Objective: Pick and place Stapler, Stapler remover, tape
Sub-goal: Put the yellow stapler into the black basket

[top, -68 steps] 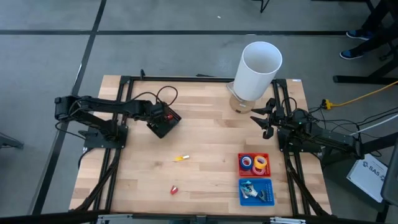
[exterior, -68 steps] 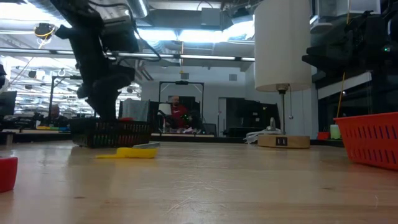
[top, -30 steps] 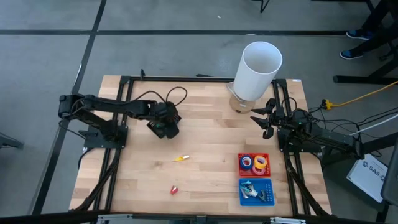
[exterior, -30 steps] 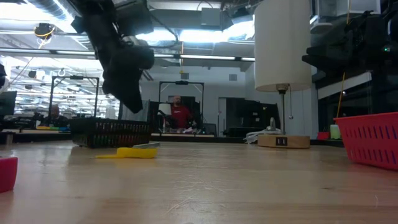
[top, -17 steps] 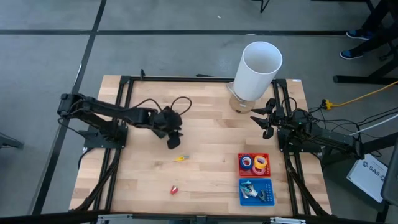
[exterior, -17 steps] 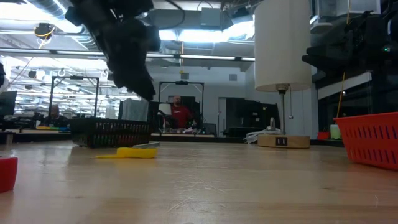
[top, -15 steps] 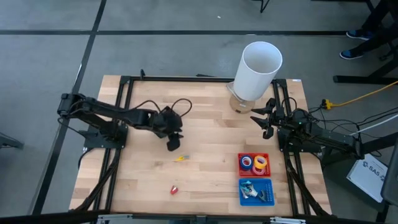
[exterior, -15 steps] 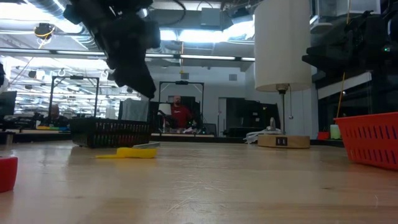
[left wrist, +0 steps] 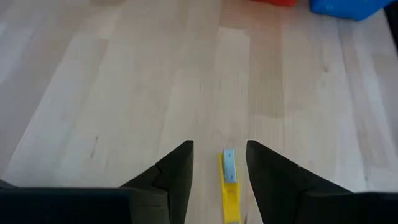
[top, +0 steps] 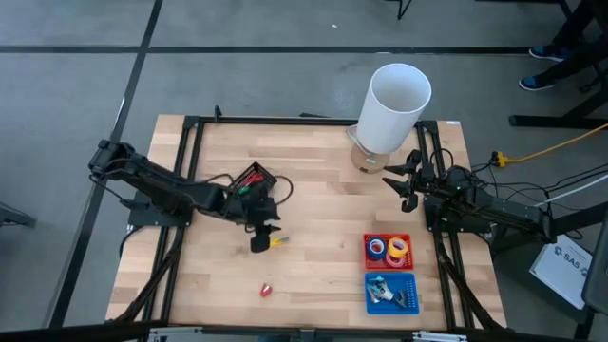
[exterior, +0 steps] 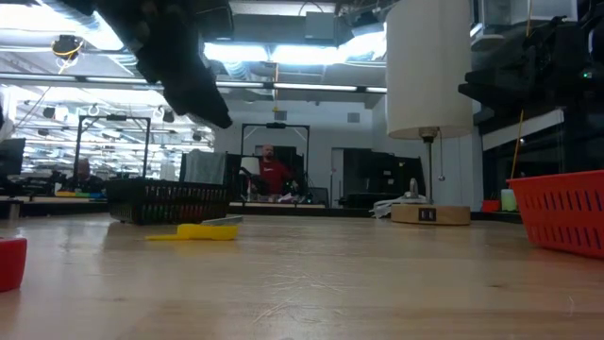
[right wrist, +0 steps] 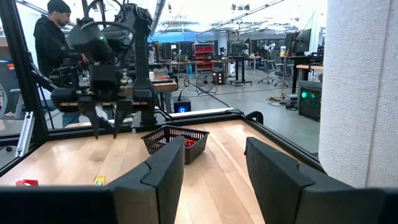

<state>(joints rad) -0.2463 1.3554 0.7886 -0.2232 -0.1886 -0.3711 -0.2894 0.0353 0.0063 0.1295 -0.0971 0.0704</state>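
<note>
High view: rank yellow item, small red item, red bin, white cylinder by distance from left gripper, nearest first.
From the left gripper:
1. Yellow item, right beside the fingers, mid-table.
2. Small red item, toward the table's near edge.
3. Red bin, over on the right side.
4. White cylinder, far right corner.

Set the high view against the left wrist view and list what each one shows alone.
Only the high view shows the black basket, white cylinder, tape, small red piece and the waiting right hand beside the cylinder. Only the left wrist view shows the left hand's open fingers straddling the yellow item's sides. Both show the left hand over that item, the red tray and blue tray.
</note>
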